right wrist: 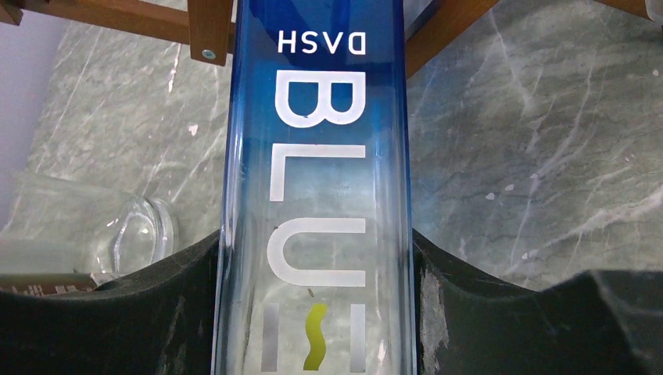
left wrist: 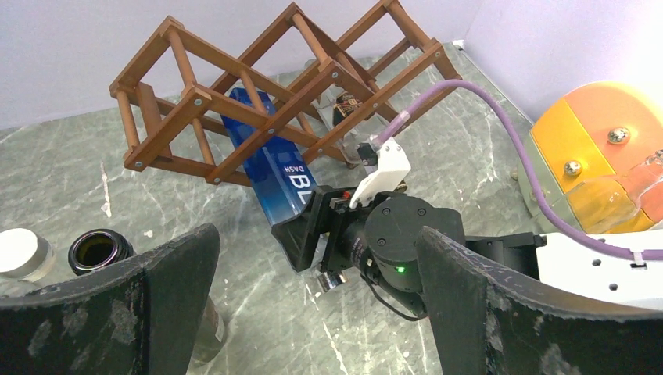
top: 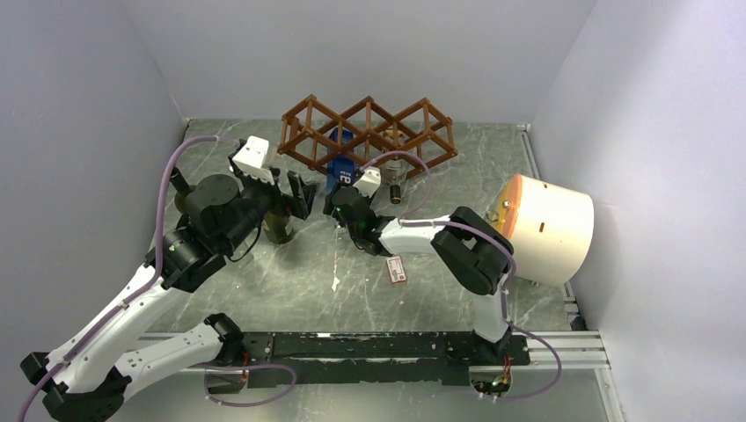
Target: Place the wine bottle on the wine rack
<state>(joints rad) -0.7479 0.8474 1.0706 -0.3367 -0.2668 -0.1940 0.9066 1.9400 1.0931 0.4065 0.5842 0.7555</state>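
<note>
At the rack (top: 368,132), the right claw (right wrist: 314,262) pinches the blue bottle (right wrist: 317,156); push straight, centred between 2 slats (right wrist: 209,31). Left claw (left wrist: 317,242) hangs spread.

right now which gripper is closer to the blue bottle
Right. The right gripper is closed on the blue bottle at its near end, the far end inside the wine rack. The left gripper hangs open just left of the bottle, not touching it.
</note>
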